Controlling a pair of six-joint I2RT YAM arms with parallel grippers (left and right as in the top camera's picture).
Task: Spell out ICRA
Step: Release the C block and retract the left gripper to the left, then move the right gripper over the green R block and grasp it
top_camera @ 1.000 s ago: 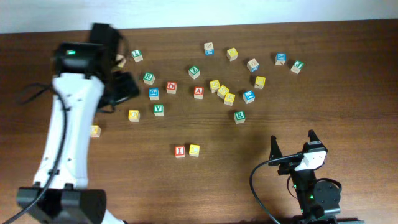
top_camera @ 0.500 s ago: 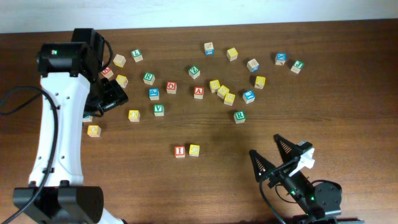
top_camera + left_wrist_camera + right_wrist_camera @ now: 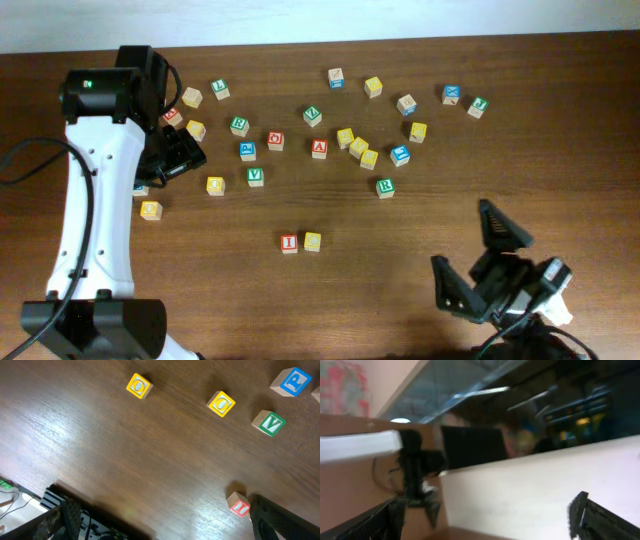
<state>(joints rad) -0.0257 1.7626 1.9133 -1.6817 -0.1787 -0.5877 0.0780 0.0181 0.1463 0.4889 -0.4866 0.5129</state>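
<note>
We saw the right gripper high at the right side of the table, its 2 fingers spread wide, with nothing between them and nothing touching them. Its own camera pointed off the table at a blurred room, with only the 2 dark fingertips showing at the lower corners.

The left gripper hung over the left part of the table. In its wrist view the 2 fingers stood far apart at the bottom corners and held nothing. The right-hand finger showed just beside the red I block, though it was high above the table.

From overhead, the red I block sat near the table's middle with a yellow block just beside it on the right; we could not read its letter. The red A block and the green R block lay among the scattered blocks farther back.
</note>
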